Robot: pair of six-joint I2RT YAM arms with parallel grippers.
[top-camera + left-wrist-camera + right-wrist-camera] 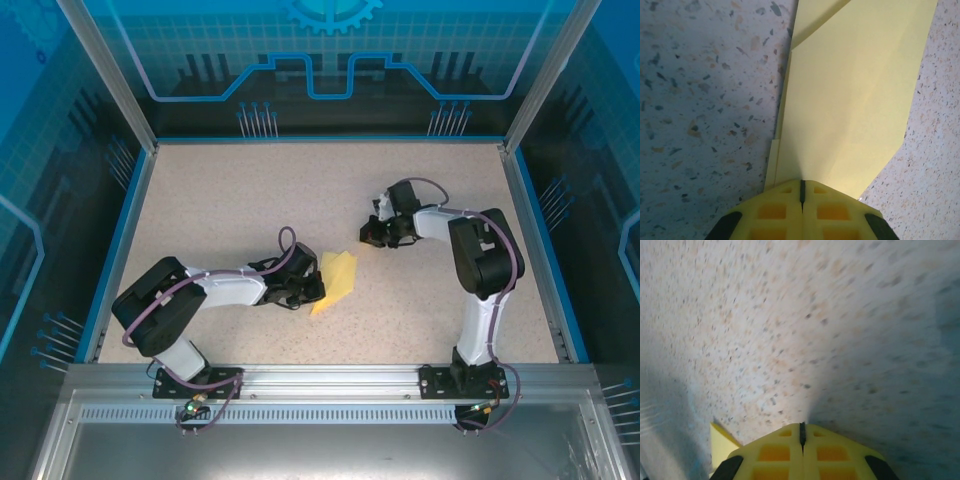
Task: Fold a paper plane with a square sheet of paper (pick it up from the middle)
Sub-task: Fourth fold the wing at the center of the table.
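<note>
**Part-Folded Paper: Position, Gripper State and Handling**

**Position.** The paper (338,278) lies near the middle of the table (250,190), a little toward the near edge and well clear of both side edges. It is no longer a plain square. The left wrist view shows overlapping layers, a slanted fold line near the far end and angled outer edges (850,100). It is not yet a slim dart.

**Left gripper.** The left gripper (318,288) sits at the paper's left edge. Seen from its wrist, the fingers are pressed fully together, with only a thin seam between them (801,187). The sheet runs right up to the fingertips. From here I cannot tell whether a layer is pinched in that seam or the tips merely rest on it.

**Right gripper.** The right gripper (372,235) hangs just beyond the paper's far right corner, apart from it. Its fingers are also fully closed (801,430) and hold nothing that I can make out. Its wrist view is blurred.

**Handling notes.**
- The paper looks very light and thin. It will probably slide on the speckled table if pushed from one side, so one gripper should pin it while the other works.
- It is limp across flat spans and stiffer along the creases.
- A flat sheet offers no edge to grasp. Judging by the layers, a raised flap or a fold line near the middle is the best place to take hold.
- Use a gentle pinch, because a hard or dragging contact may crumple or tear it.
</note>
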